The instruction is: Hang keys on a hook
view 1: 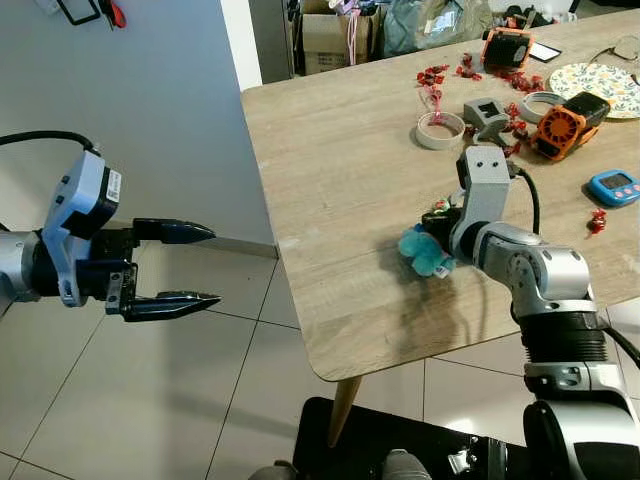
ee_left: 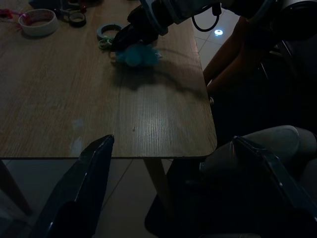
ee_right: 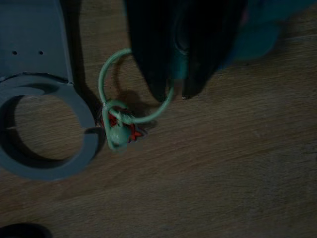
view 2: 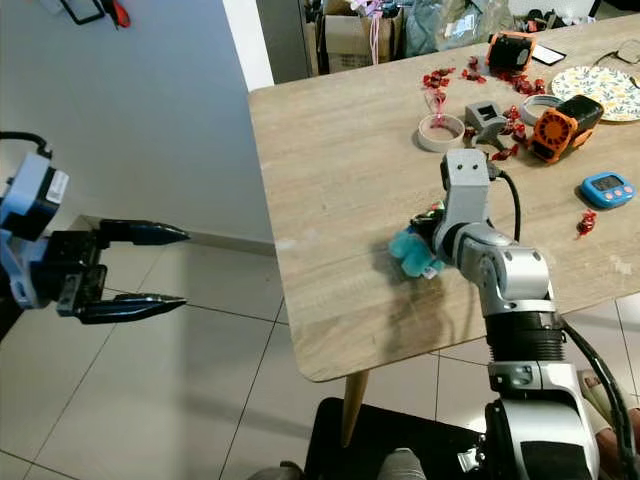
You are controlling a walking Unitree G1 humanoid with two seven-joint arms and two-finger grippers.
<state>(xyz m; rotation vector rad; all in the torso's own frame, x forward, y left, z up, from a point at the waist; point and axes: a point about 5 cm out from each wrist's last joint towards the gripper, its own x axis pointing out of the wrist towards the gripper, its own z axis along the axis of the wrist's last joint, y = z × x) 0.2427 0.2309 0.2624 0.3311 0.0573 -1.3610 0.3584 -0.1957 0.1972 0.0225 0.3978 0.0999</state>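
A pale tiled floor (view 1: 150, 400) and a wooden table (view 1: 340, 180) fill the scene, the table running from lower centre to the upper right of the head views.

Nearest, at the left edge of the frame, the left gripper (view 1: 180, 265) hangs over the floor with its two fingers spread wide, holding nothing. At centre right, the right gripper (ee_right: 171, 91) is down on the tabletop near the table's front edge, its dark fingertips pressed close together over the pale green key ring (ee_right: 133, 84); it seems to pinch the ring's wire, though the wrist view is too dim to be sure. The keys lie there on the table: a fluffy teal pom-pom charm (view 1: 425, 250) just left of the wrist, and a small red trinket (ee_right: 121, 131) at the ring's knot, beside a grey plastic part (ee_right: 44, 124).

Farther back, upper right, lie tape rolls (view 1: 440, 130), red sweets (view 1: 432, 75), an orange gadget (view 1: 565, 125), a blue timer (view 1: 614, 186) and a patterned plate (view 1: 600, 85).

To lift cleanly, the fingertips should grip the ring itself, not the fluff, and rise straight so nothing snags.
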